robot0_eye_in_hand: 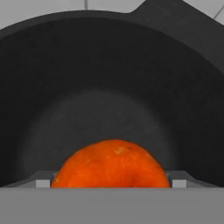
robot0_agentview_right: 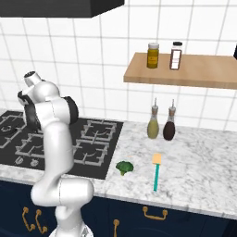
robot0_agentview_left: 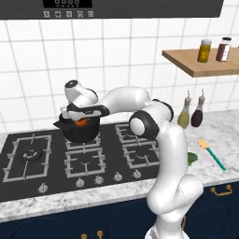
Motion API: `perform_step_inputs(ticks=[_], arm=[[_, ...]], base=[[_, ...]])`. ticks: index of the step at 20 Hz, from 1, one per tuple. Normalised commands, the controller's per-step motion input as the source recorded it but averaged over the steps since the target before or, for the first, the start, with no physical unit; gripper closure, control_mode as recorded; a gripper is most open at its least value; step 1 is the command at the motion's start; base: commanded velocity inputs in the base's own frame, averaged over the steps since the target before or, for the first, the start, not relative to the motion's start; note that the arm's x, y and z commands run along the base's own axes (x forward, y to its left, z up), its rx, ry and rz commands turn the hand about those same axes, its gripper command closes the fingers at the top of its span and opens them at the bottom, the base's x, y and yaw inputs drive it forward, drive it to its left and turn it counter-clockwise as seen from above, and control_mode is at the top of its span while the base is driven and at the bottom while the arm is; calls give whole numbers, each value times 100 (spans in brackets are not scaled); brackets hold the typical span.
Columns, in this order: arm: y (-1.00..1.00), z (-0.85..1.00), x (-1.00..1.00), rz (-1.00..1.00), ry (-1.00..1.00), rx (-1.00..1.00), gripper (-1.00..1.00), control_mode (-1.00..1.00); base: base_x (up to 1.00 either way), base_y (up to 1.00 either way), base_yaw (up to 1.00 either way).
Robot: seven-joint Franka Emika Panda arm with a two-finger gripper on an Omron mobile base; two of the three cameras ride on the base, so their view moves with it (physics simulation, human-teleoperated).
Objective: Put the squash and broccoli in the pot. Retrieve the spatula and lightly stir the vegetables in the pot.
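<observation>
My gripper (robot0_agentview_left: 80,122) hangs over the black pot (robot0_agentview_left: 82,134) on the back middle burner, shut on the orange-red squash (robot0_agentview_left: 82,123). In the hand view the squash (robot0_eye_in_hand: 112,162) sits between the two finger tips (robot0_eye_in_hand: 43,183), with the pot's dark inside (robot0_eye_in_hand: 109,70) beneath it. The green broccoli (robot0_agentview_right: 124,167) lies on the marble counter just right of the hob; in the left base view the broccoli (robot0_agentview_left: 192,158) is partly hidden by my arm. The teal-handled spatula (robot0_agentview_right: 156,172) lies further right on the counter, blade away from the front edge; the left base view shows the spatula (robot0_agentview_left: 211,153) too.
Two bottles (robot0_agentview_right: 153,124) (robot0_agentview_right: 169,126) stand at the counter's back against the tiles. A wooden shelf (robot0_agentview_right: 185,69) above them carries two jars. The black hob (robot0_agentview_left: 28,156) has several burners and front knobs. A hood hangs overhead.
</observation>
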Motion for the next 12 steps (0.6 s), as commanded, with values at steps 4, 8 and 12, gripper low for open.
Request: perform_step_inputs(ticks=[4, 8, 12], arm=[[-1, 0, 0, 0, 0, 6, -100, -100], [-1, 10, -3, 0, -1, 7, -100, -100], [-32, 79, -70, 0, -27, 6, -100, -100]], base=[[0, 0, 0], [0, 0, 0], [0, 0, 0]])
